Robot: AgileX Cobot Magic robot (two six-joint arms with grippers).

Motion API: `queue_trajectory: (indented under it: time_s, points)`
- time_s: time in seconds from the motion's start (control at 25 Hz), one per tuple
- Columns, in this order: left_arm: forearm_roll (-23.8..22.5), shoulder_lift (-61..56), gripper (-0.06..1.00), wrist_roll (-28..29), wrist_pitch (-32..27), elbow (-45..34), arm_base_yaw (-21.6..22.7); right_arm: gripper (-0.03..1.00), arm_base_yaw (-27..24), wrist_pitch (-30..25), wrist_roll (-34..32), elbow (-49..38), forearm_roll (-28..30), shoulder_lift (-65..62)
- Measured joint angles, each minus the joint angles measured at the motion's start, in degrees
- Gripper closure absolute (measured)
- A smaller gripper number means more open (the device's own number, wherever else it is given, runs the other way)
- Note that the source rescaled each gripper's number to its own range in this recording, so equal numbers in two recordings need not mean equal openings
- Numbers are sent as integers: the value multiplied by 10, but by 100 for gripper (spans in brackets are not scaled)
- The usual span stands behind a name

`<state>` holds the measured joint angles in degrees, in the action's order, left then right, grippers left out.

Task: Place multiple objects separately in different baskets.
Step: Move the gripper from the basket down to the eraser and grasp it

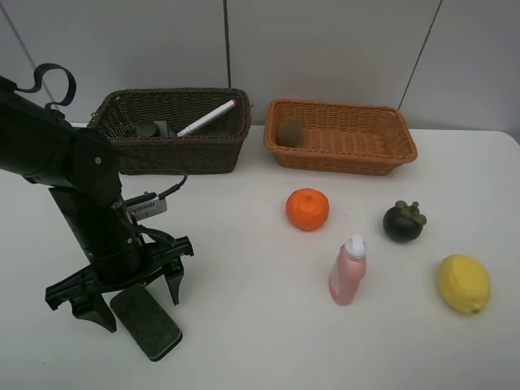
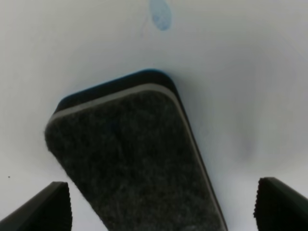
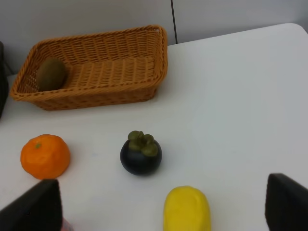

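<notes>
High view: left pincer (image 1: 140, 309) spread wide, holding nothing, astride eraser (image 1: 146, 323) near counter (image 1: 260, 349) front-left corner. Marker (image 1: 207, 119) in brown basket (image 1: 175, 153), kiwi (image 1: 290, 131) in tan basket (image 1: 341, 159), back edge.
Left wrist: fingers (image 2: 48, 209) clear of eraser.
Right wrist: right pincer (image 3: 159, 202) wide, empty; lemon (image 3: 186, 211) close by.

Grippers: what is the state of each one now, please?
Left gripper: open, over the black eraser, not clamped on it.
Right gripper: open, holding nothing.

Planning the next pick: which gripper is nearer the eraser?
Left. The left gripper is open right over the eraser; the right gripper is off by the lemon, across the table.
</notes>
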<state>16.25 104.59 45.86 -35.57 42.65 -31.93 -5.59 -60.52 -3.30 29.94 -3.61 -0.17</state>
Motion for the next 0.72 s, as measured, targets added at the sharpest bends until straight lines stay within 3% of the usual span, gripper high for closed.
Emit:
queue_trajectory:
  time_s: [0.28, 0.72]
  points:
    - [3, 39, -5, -5, -42, 4, 0, -3, 0, 0, 0, 0, 0, 0]
    - [2, 45, -4, -36, -44, 18, 0, -3, 0, 0, 0, 0, 0, 0]
